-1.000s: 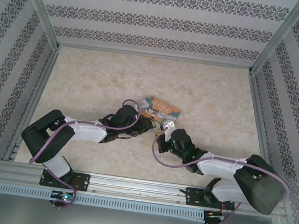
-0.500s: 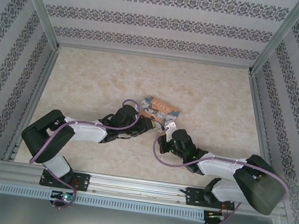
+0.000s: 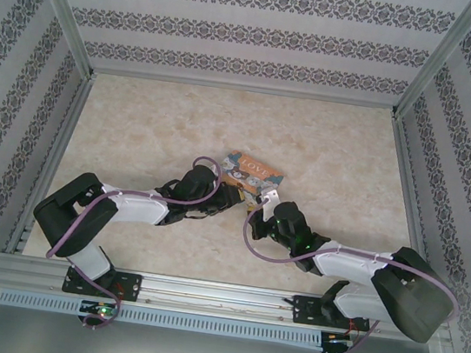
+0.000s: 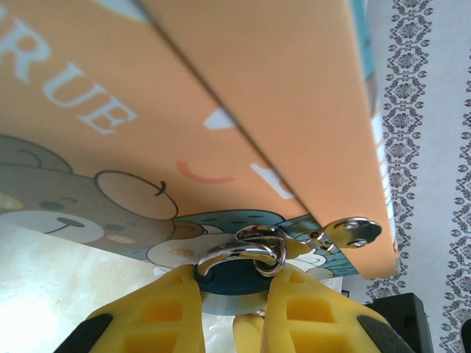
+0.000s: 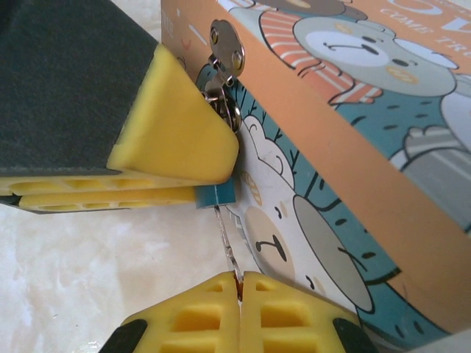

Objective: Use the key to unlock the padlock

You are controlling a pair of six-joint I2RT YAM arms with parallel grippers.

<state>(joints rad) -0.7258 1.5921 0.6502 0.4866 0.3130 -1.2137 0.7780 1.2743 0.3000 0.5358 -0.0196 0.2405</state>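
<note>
With my left hand (image 4: pixel 234 316) clamping the padlock (image 4: pixel 229 278) at the hasp (image 4: pixel 353 232) of the tin (image 4: pixel 221 110) and my right hand (image 5: pixel 239 298) pinched on the key (image 5: pixel 224 235), its tip only at the keyhole, I next need to line the key up and push it in.

Bright, even light, faint shadows, glints on the padlock (image 4: pixel 232 278), slightly soft close-ups.
</note>
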